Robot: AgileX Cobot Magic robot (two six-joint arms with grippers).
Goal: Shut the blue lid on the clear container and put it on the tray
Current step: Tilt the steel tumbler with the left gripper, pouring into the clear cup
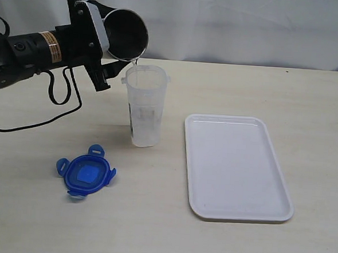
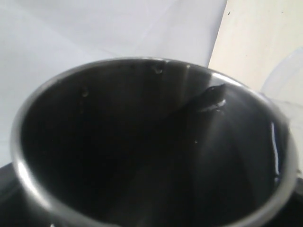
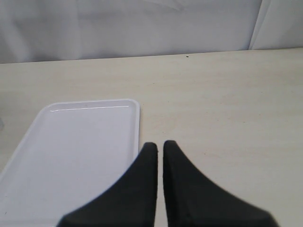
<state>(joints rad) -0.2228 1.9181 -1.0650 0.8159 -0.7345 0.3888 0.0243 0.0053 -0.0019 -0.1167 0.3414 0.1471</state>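
- Now my left claw (image 1: 100,50) is clamped wide around a steel cup (image 1: 126,35), holding it tipped on its side in the air.
- Its wrist camera looks straight into the dark, wet inside of the cup (image 2: 151,142).
- The cup's lip hangs right above the open mouth of the clear container (image 1: 144,105), which stands upright on the table (image 1: 31,221).
- My right claw (image 3: 156,144) is pressed closed with nothing in it, above the table just beside the white tray (image 3: 80,151).
- The tray (image 1: 238,168) lies flat near the container.
- The blue lid (image 1: 85,177) lies on the table, apart from the container, on the side away from the tray.
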